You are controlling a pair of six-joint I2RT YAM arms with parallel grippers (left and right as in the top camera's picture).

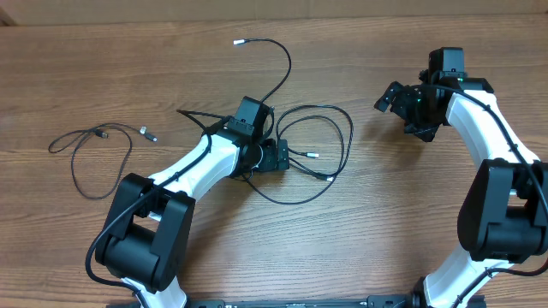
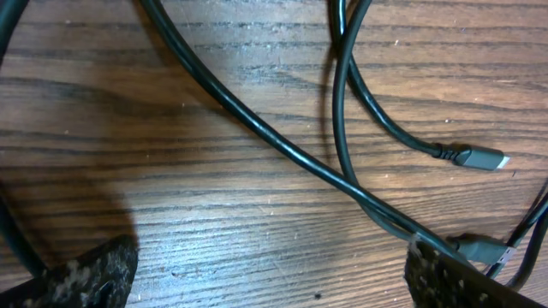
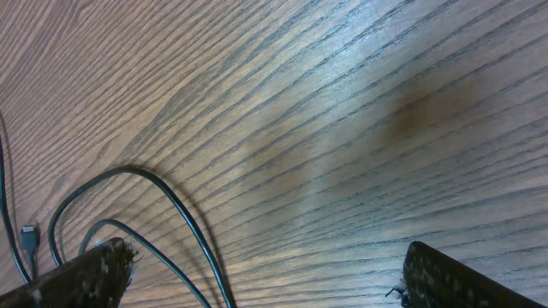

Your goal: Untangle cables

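We see our left end effector [image 2: 272,272] spread wide above the tangled cables [image 2: 257,128] at mid worktop [image 1: 360,248], gripping nothing; one cord runs past its right finger. Our right end effector [image 3: 265,274] stands wide open and empty nearby. A separate cable [image 1: 101,133] lies well apart, far left

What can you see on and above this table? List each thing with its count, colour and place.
table: one, brown wood grain, under everything
loose cable: one, black with silver tips, looped alone at the left
tangled cables: count unclear, black, crossing loops at the centre
arms: two, white and black, reaching in from the near edge
left gripper: one, dark fingers, open over the tangle
right gripper: one, dark fingers, open over wood right of the tangle
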